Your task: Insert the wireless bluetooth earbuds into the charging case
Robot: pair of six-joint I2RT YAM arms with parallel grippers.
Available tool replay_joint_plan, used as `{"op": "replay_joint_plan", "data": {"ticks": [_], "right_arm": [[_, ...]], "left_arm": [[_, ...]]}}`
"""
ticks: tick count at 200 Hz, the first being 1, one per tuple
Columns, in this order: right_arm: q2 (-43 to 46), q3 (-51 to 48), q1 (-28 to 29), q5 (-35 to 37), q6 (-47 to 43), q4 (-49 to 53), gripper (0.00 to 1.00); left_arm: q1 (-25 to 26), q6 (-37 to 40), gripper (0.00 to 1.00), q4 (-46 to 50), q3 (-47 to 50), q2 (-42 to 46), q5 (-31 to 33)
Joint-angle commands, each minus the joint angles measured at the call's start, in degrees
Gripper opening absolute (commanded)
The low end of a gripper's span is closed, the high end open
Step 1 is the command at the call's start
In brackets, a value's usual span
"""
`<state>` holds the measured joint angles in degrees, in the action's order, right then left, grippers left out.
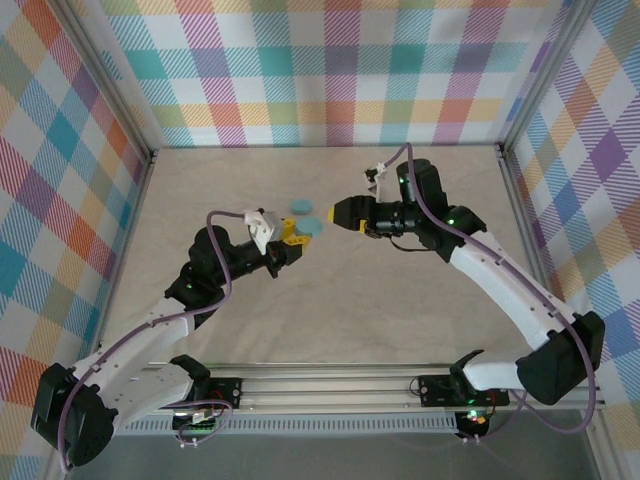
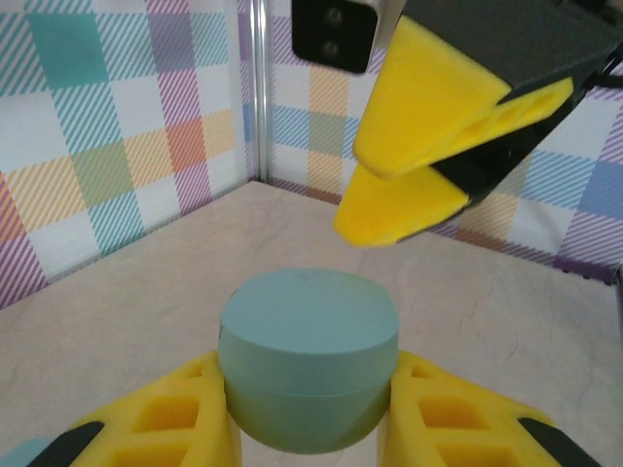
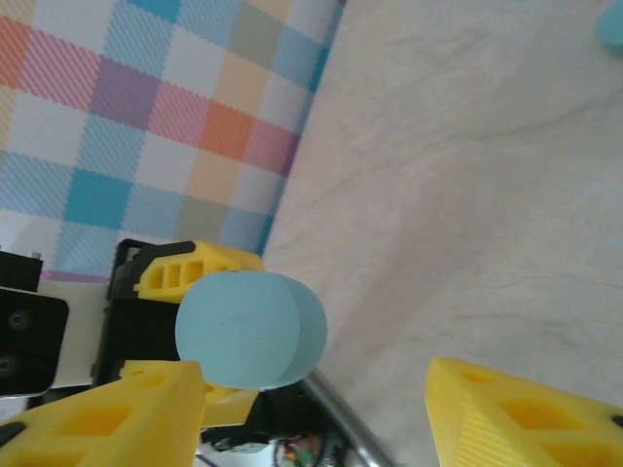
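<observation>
The charging case [image 2: 308, 375] is a rounded teal box with its lid closed. My left gripper [image 2: 308, 413] is shut on it, one yellow finger on each side. In the top view the case [image 1: 314, 226] is held above the middle of the table by the left gripper [image 1: 300, 233]. My right gripper [image 1: 336, 213] faces it from the right, a short way off. In the right wrist view the right gripper [image 3: 311, 418] is open, and the case [image 3: 248, 329] floats just beyond its left finger. The earbuds are out of view.
A second teal round piece [image 1: 299, 208] lies on the beige table just behind the held case, and it shows as a teal edge [image 3: 613, 27] in the right wrist view. Plaid walls close the table at the back and sides.
</observation>
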<state>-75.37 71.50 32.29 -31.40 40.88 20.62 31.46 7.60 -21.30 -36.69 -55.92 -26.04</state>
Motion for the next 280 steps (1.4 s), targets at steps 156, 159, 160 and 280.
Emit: {"op": "replay_joint_plan", "data": {"ticks": [156, 159, 160, 280], "right_arm": [[-5.30, -9.78, -0.21, -17.55, 29.13, -34.82, 0.58], [-5.31, -9.86, -0.21, -17.69, 29.34, -35.24, 0.58], [-5.31, -9.92, -0.17, -17.71, 29.43, -35.18, 0.58], [-5.49, -11.38, 0.04, -19.83, 31.45, -39.09, 0.34]], "left_arm": [[-0.04, -6.35, 0.00, -10.65, -2.45, -1.45, -3.26], [0.00, -6.34, 0.00, -10.74, -2.43, -1.55, -3.23], [0.00, -6.35, 0.00, -10.76, -2.43, -1.51, -3.23], [0.11, -7.07, 0.00, -10.87, -1.55, -3.21, -3.13]]}}
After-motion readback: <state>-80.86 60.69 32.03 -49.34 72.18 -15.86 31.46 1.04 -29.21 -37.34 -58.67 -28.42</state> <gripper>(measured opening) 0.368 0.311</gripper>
